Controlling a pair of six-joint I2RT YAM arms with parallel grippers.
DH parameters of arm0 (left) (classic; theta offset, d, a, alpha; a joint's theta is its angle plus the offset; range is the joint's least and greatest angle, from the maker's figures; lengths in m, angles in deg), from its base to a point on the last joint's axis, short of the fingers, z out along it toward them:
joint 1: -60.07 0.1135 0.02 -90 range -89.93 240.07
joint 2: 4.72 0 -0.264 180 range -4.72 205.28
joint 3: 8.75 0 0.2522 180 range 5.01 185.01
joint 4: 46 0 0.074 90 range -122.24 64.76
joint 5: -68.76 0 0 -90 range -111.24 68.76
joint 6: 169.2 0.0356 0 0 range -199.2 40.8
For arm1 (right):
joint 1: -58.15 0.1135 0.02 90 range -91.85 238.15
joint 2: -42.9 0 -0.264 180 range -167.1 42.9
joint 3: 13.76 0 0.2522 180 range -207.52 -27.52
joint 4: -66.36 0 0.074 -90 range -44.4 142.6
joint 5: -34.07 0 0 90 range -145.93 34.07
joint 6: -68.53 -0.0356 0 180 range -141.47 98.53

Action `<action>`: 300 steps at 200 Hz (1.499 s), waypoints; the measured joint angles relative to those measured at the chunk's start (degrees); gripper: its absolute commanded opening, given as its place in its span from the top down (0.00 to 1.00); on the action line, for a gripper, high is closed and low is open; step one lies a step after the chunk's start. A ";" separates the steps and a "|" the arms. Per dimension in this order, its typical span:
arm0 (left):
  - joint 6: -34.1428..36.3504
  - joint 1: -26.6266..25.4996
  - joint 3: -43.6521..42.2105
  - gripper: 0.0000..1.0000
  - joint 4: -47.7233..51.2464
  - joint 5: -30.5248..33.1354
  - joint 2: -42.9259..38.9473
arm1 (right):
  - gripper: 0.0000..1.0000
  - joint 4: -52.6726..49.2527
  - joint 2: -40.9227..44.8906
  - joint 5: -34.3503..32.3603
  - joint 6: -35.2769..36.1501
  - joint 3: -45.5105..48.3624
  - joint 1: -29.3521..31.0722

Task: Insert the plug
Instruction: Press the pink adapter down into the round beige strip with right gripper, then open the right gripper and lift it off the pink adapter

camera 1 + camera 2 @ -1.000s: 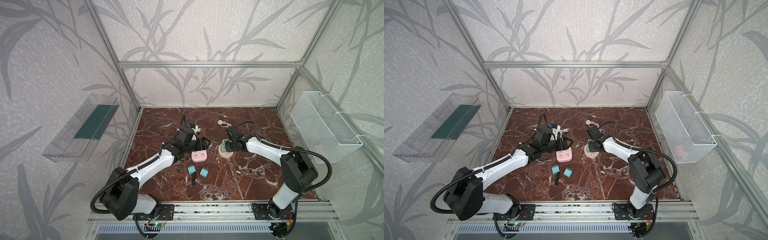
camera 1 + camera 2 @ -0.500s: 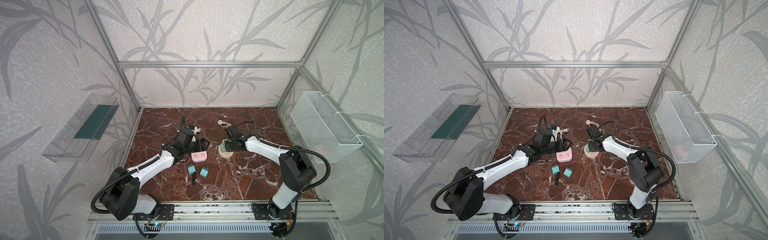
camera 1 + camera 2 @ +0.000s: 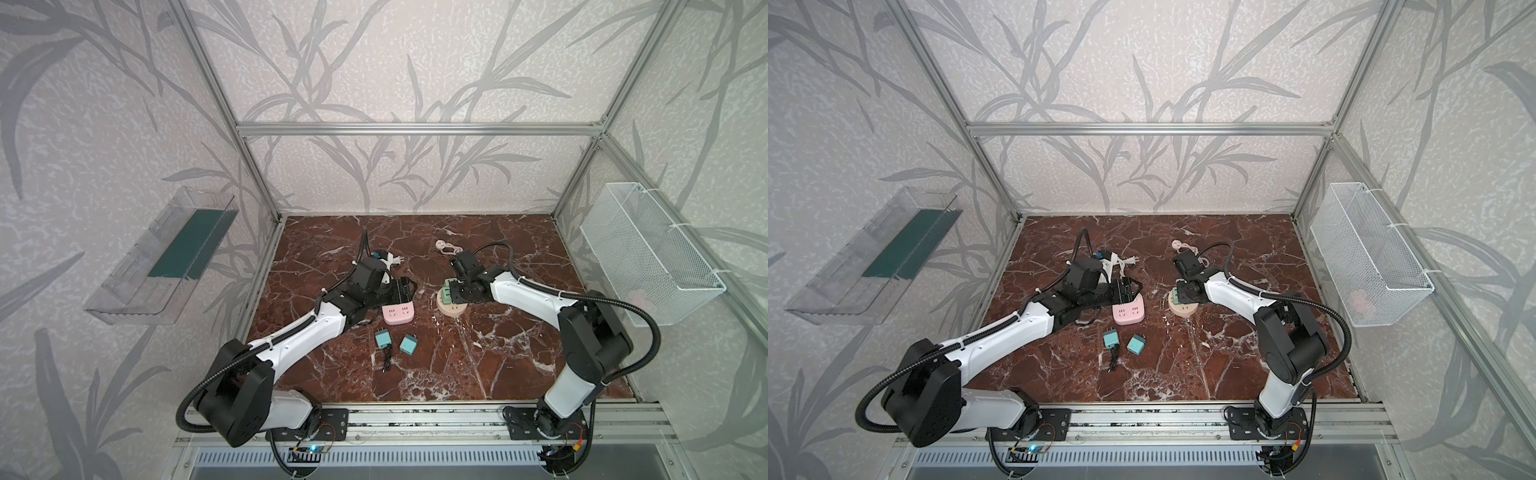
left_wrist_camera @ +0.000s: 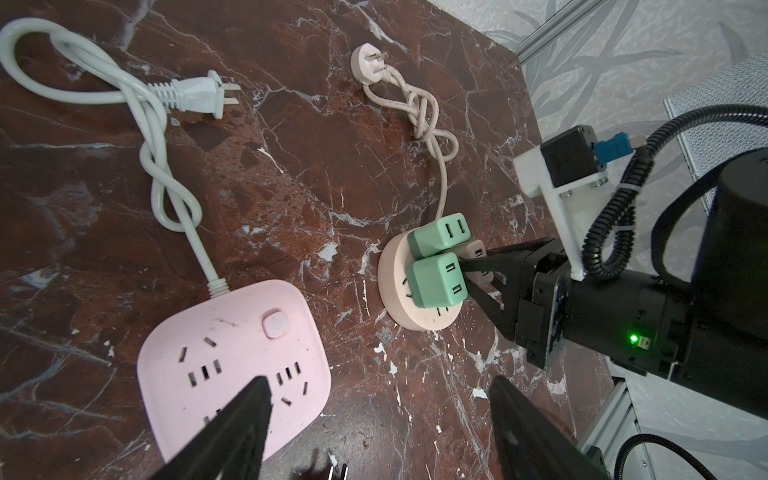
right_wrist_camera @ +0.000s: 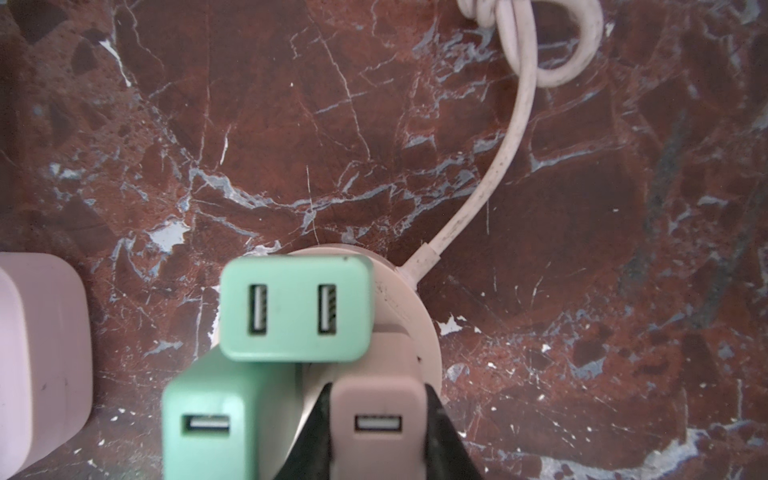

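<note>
My right gripper (image 5: 378, 401) is shut on a beige plug (image 5: 378, 419) that stands upright on the round beige socket (image 5: 409, 316). Two green plugs (image 5: 295, 307) (image 5: 205, 424) sit in the same socket beside it. Both top views show this socket (image 3: 451, 309) (image 3: 1183, 308) right of centre. My left gripper (image 4: 378, 386) hangs open and empty over the far edge of the pink square power strip (image 4: 232, 353), also seen in a top view (image 3: 399, 312). From the left wrist view the beige plug (image 4: 471, 251) shows between the right fingers.
Two teal plugs (image 3: 382, 337) (image 3: 408, 344) lie loose in front of the pink strip. The strip's white cord and plug (image 4: 199, 93) and the socket's beige cord and plug (image 4: 365, 62) lie behind. A wire basket (image 3: 648, 253) and a clear tray (image 3: 166, 253) hang on the side walls.
</note>
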 measured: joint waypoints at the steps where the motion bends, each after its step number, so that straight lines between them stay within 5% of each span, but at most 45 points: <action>1: 0.02 0.00 0.00 0.19 0.00 0.00 -0.04 | 1.00 0.00 0.02 0.02 0.00 0.00 0.00; 34: 0.22 -0.04 0.00 0.18 0.46 0.44 -0.24 | 0.98 -0.55 0.61 0.33 0.02 -0.94 -0.02; 75: 0.48 -0.07 0.11 0.18 1.29 1.33 -0.24 | 0.68 -0.85 0.63 0.61 0.02 -1.22 -0.17; 98: 0.50 -0.11 0.24 0.18 1.99 1.55 -0.24 | 0.60 -2.54 0.20 2.16 -0.07 -0.96 -0.26; 203: 1.25 -0.52 0.37 0.18 3.80 2.86 -1.44 | 0.59 -12.31 10.03 7.58 -1.25 0.92 -0.17; 248: 1.64 -1.68 0.37 0.18 7.10 4.11 -1.44 | 0.59 -9.49 20.50 13.70 -2.01 7.52 0.79; 300: 2.36 -2.29 -1.20 0.18 11.50 6.38 -4.09 | 0.59 -2.71 26.80 18.36 -5.84 15.56 8.44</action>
